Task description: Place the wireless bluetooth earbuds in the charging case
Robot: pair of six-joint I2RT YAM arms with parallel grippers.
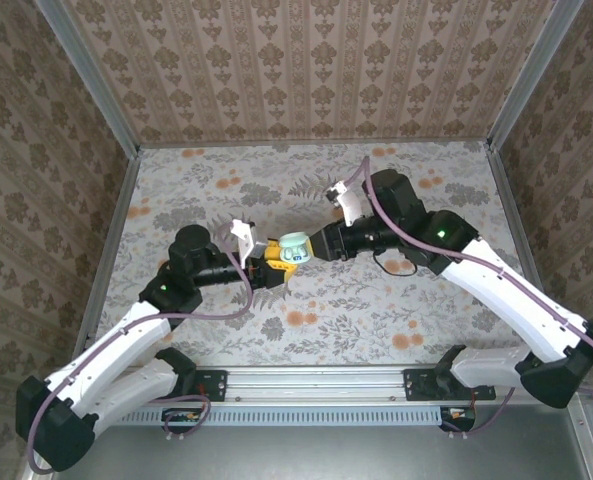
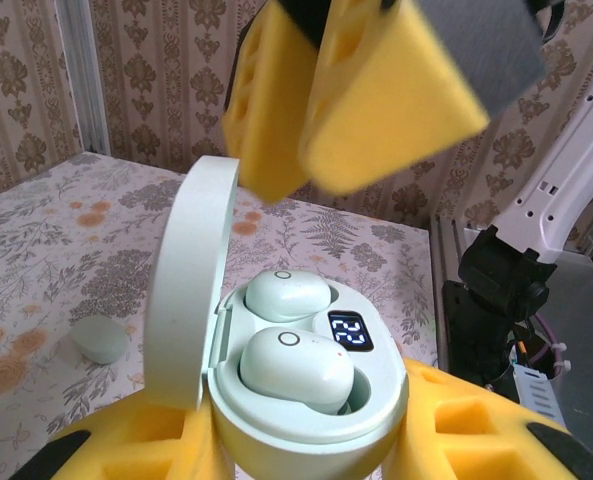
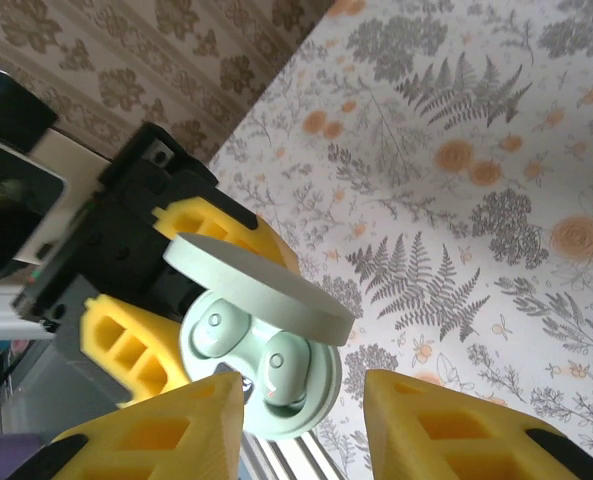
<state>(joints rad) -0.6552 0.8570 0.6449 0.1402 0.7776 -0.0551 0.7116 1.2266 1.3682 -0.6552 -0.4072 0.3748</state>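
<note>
The charging case is gripped by the left hand, pinched at its lower body between the two yellow foam pads and held high above the counter, near the middle. The case is pale mint green and its round lid is swung open on the left side, standing nearly upright. Two earbuds are seated in the wells: the far earbud and the near earbud, each marked with a small ring. Beside them a small dark display is lit with white digits.

The right hand is hung close over the open case, its yellow fingers spread apart with nothing between them. From the right wrist, the case is seen below the gap, both earbuds in place under the tilted lid.

A small pale-green rounded object is seen lying on the flowered counter, left of the case and apart from it.
</note>
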